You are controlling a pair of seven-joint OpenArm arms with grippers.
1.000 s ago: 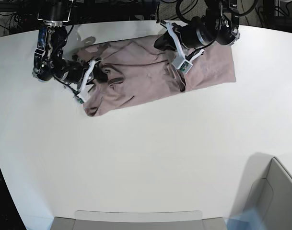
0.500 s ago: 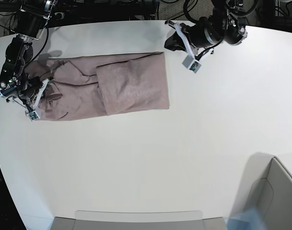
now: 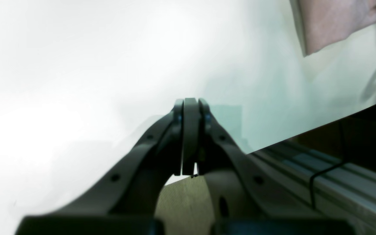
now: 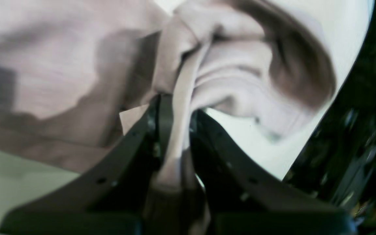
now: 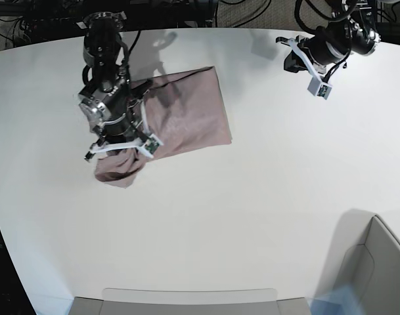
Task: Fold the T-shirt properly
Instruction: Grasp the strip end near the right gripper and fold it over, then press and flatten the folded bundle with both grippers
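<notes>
carrying a pinched fold of the t-shirt (image 5: 186, 115) across its own body looks like the step in hand: the right tool (image 4: 175, 111) is clamped on a thick ridge of mauve cloth, which runs up between its jaws in the right wrist view, with bunched fabric hanging just beyond them. in the base view that arm sits over the shirt's near-left end, where a loose lump of cloth sags onto the surface (image 5: 252, 216) below it; the rest of the shirt lies flat as a rough rectangle toward the far side. the left tool (image 3: 190, 107) is pressed shut on nothing, hovering over bare surface well apart from the shirt, only a corner of which shows at the top of its view

to do this well, i'd judge the held edge should travel over the flat part and land square with the far edge, low enough that the hanging lump unrolls rather than drags. letting go only once the layer lies smooth would avoid a trapped crease. the idle arm could pin the flat part if it starts to slide
</notes>
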